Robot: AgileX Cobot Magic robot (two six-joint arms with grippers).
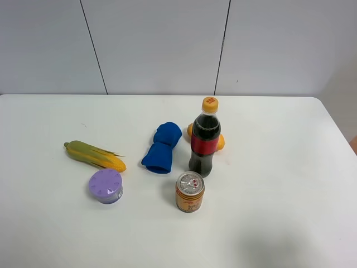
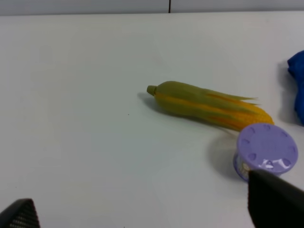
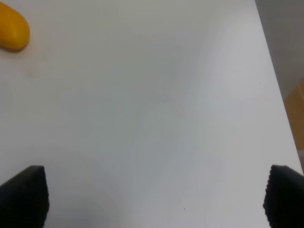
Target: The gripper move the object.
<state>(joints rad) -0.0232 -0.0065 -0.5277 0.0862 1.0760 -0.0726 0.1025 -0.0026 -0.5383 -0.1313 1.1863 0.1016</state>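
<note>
The ear of corn (image 1: pixel 93 155) lies on the white table at the left, green husk end pointing left, yellow kernel end beside the purple jar. It also shows in the left wrist view (image 2: pixel 209 105). My left gripper (image 2: pixel 142 216) is open, fingertips wide apart at the frame's edge, short of the corn and not touching it. My right gripper (image 3: pixel 152 197) is open over bare table, holding nothing. Neither gripper shows in the exterior high view.
A purple lidded jar (image 1: pixel 106 186) sits by the corn's yellow end. A blue cloth (image 1: pixel 162 147), a cola bottle (image 1: pixel 204 137), a can (image 1: pixel 190 191) and an orange fruit (image 1: pixel 220 142) stand mid-table. The table's right edge (image 3: pixel 278 95) is near my right gripper.
</note>
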